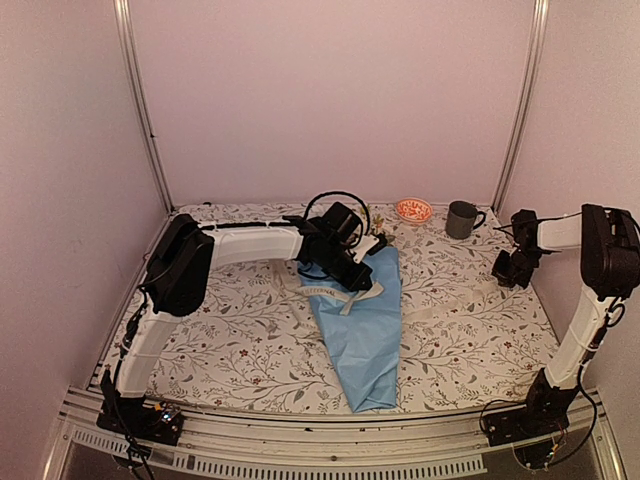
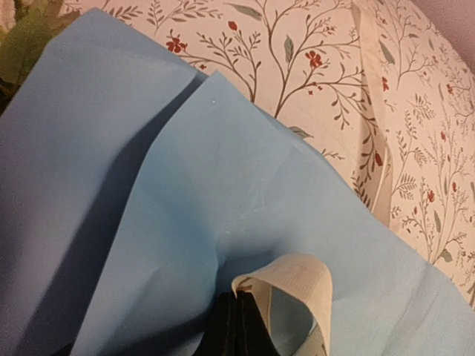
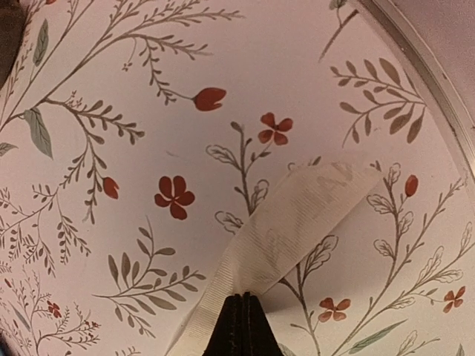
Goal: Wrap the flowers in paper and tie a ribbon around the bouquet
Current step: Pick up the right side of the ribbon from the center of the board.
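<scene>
The bouquet (image 1: 366,320) lies mid-table as a light blue paper cone, narrow end toward me, with a few pale flowers (image 1: 377,243) showing at its far end. My left gripper (image 1: 358,276) rests over the cone's upper part. In the left wrist view this gripper (image 2: 239,298) is shut on a loop of cream ribbon (image 2: 300,285) lying on the paper (image 2: 148,185), with green leaves (image 2: 26,44) at the top left. My right gripper (image 1: 506,268) is low at the right side of the table. Its jaws (image 3: 243,298) are shut on a flat stretch of ribbon (image 3: 297,219) just above the tablecloth.
A small orange bowl (image 1: 413,209) and a grey mug (image 1: 461,219) stand at the back right. More ribbon (image 2: 378,156) trails across the leaf-printed tablecloth (image 1: 240,350) beside the cone. Metal frame posts and pink walls close in the table on three sides.
</scene>
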`<state>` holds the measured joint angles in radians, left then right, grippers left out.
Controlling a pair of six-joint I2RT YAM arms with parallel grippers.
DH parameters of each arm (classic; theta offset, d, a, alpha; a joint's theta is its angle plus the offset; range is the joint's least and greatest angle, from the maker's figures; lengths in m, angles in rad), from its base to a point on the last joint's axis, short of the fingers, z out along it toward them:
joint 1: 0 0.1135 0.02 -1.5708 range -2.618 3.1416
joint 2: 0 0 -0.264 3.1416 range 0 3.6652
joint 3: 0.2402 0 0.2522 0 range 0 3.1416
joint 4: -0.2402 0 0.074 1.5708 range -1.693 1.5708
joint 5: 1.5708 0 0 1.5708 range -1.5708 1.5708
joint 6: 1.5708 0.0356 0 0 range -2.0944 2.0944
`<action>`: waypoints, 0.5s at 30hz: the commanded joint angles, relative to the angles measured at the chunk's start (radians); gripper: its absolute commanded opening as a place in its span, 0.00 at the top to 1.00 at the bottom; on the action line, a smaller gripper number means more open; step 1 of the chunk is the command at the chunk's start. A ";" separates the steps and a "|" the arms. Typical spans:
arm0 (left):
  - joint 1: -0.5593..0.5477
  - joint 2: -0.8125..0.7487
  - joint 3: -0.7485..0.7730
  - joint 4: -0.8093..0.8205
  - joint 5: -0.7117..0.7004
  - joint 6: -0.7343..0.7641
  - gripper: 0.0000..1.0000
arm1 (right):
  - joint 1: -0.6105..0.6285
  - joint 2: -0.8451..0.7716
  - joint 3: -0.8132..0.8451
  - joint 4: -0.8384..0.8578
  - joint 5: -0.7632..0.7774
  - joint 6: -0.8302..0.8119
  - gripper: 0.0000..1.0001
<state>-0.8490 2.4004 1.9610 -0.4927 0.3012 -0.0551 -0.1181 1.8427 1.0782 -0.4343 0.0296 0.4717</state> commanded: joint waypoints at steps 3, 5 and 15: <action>-0.006 -0.008 -0.002 -0.035 -0.019 0.012 1.00 | -0.002 -0.035 -0.033 -0.006 -0.105 -0.034 1.00; -0.006 -0.007 -0.005 -0.035 -0.020 0.014 1.00 | -0.004 -0.072 -0.028 -0.007 -0.090 -0.045 1.00; -0.006 -0.008 -0.005 -0.037 -0.033 0.014 1.00 | 0.143 -0.109 0.076 -0.258 0.101 -0.098 0.50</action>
<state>-0.8494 2.4004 1.9610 -0.4934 0.2962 -0.0525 -0.0639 1.7638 1.1088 -0.5499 0.0208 0.4046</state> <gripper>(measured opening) 0.004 0.404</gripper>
